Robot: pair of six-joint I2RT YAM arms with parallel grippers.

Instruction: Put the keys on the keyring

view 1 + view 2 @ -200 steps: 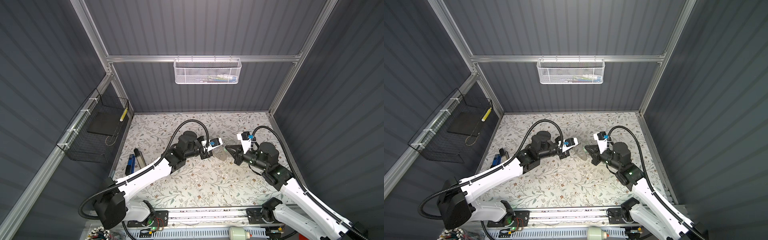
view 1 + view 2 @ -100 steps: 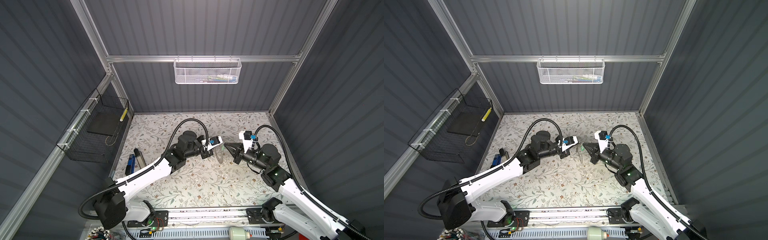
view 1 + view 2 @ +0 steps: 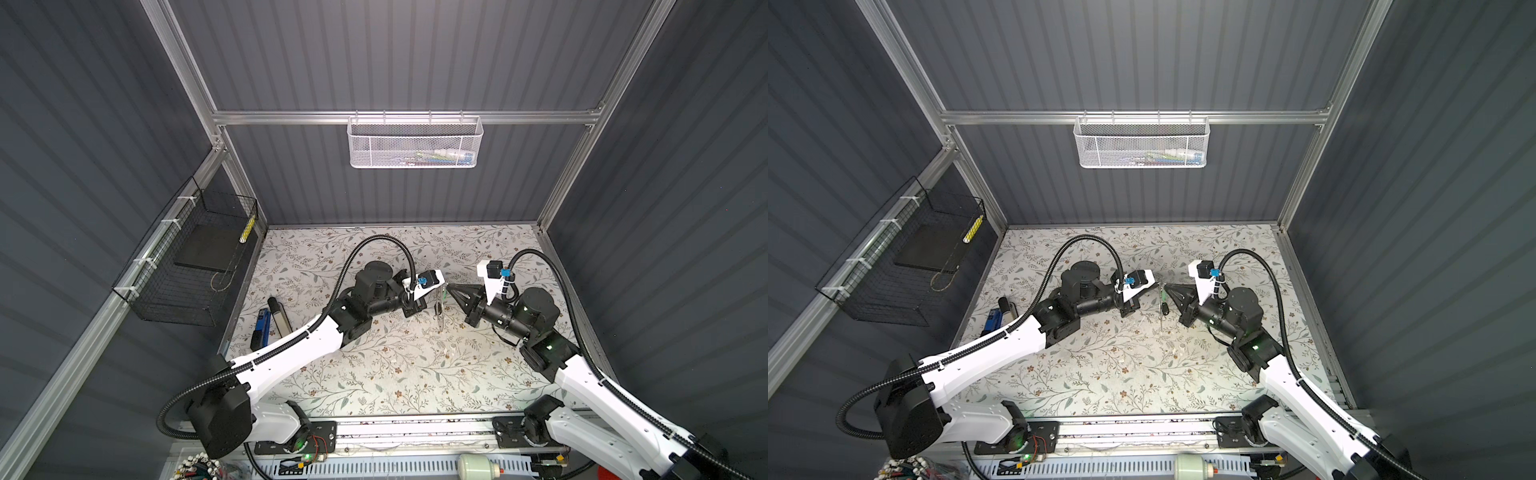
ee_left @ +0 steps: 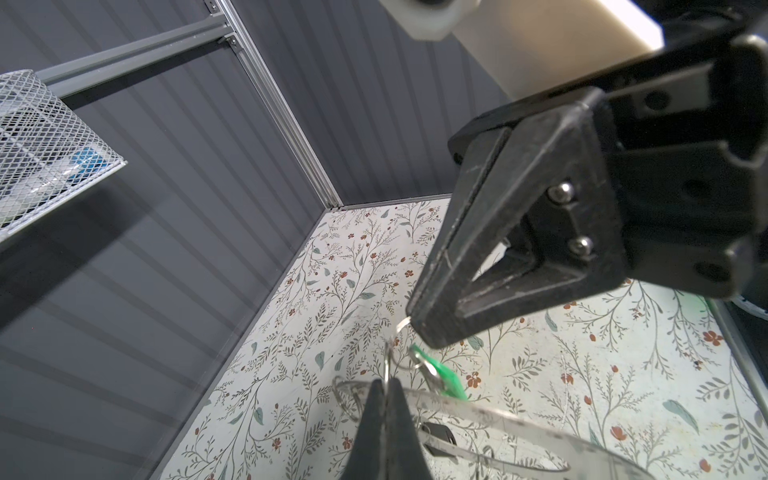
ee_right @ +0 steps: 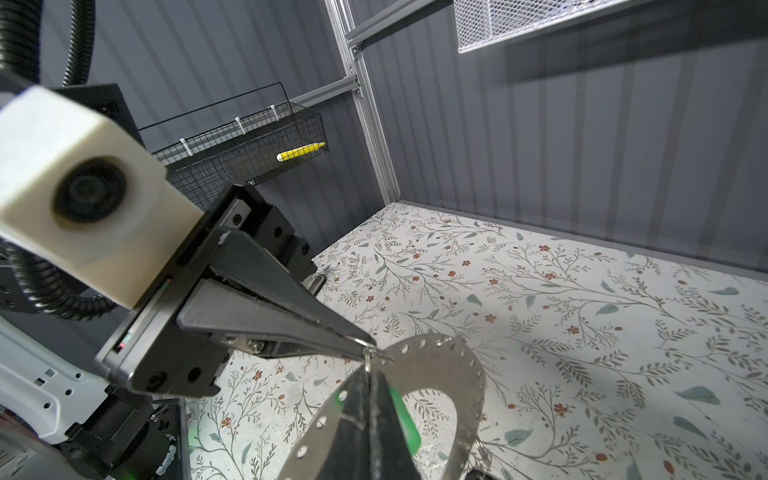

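Above the middle of the floral table (image 3: 374, 374), the left gripper (image 5: 362, 347) and right gripper (image 4: 419, 322) meet tip to tip. Both are closed tight, each pinching thin wire at the rim of the keyring (image 5: 453, 365), which is held on edge off the surface. A green tag (image 4: 445, 379) and a black key (image 4: 437, 432) hang just beside the plate.

A blue tool (image 3: 261, 330) lies by the table's left edge, well apart. A black basket (image 3: 166, 299) and a white basket (image 3: 415, 145) hang on the walls. Bare table surrounds the arms.
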